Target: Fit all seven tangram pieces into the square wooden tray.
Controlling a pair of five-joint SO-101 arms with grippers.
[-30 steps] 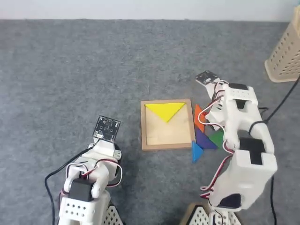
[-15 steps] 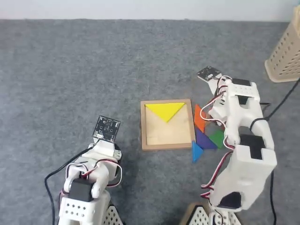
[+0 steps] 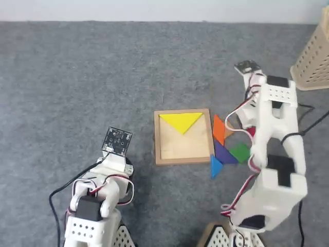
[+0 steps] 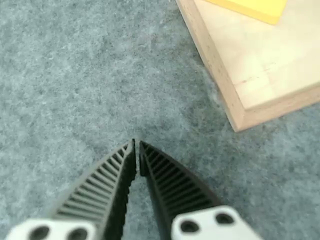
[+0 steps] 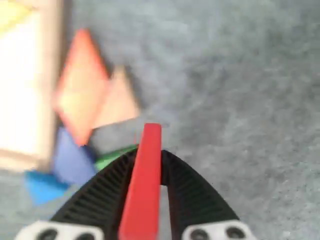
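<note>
The square wooden tray [image 3: 158, 138] lies mid-table with a yellow triangle [image 3: 181, 121] in its far half. Just to its right on the carpet lie an orange piece [image 3: 219, 128], a purple piece [image 3: 223, 153], a green piece [image 3: 240, 152] and a small blue triangle [image 3: 216, 165]. My right gripper [image 5: 149, 152] is shut on a red piece [image 5: 145, 180], held above the carpet right of these; the orange piece [image 5: 80, 107], a tan piece [image 5: 116, 100] and the green piece [image 5: 110, 157] lie below it. My left gripper [image 4: 136, 145] is shut and empty, low over the carpet near the tray corner [image 4: 240, 107].
A beige perforated basket [image 3: 313, 56] stands at the far right edge. Grey carpet covers the table, with wide room left of and beyond the tray. The left arm's base [image 3: 92, 216] sits at the near left, the right arm's base [image 3: 267, 200] at the near right.
The right arm has swung to the right and away from the tray, carrying the red piece off the pile. The left arm has not moved.
</note>
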